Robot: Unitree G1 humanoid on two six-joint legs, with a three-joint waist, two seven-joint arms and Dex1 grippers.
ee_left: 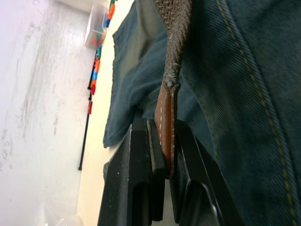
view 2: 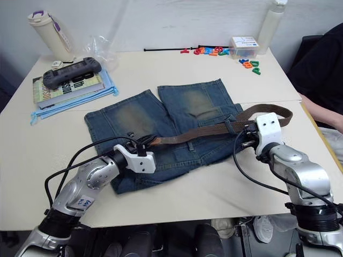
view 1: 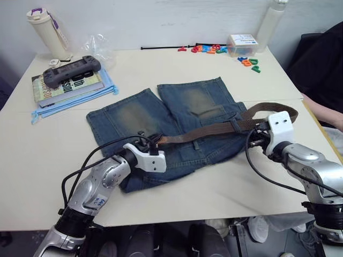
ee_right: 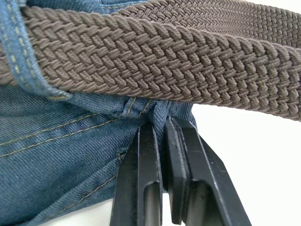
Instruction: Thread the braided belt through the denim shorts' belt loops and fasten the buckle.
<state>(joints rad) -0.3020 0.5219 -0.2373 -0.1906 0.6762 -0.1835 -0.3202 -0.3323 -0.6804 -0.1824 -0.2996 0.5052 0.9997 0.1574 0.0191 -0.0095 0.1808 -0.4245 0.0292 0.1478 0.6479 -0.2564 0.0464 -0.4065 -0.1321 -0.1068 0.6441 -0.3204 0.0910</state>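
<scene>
1. Blue denim shorts (view 1: 177, 128) lie flat on a pale tabletop (view 1: 177, 193), waistband toward the robot, each leg showing a faded yellowish patch.
2. A brown braided belt (view 1: 214, 129) runs along the waistband and curls into a loop past the shorts' right edge; its weave is coarse and basket-like.
3. The left end effector (ee_left: 165, 155) is closed on the belt's smooth tan leather tip, pinched between two flat black fingers.
4. The right end effector (ee_right: 162, 141) sits at the waistband's right end, fingers nearly together on a fold of denim just under the belt.
5. Beside them, the belt passes under a narrow denim belt loop (ee_right: 19, 52) with tan stitching.
6. The buckle cannot be made out.
7. At the far left are books (view 1: 69, 85) with a dark game controller (view 1: 71, 70) on top; far right, coloured plastic letters (view 1: 214, 49).
</scene>
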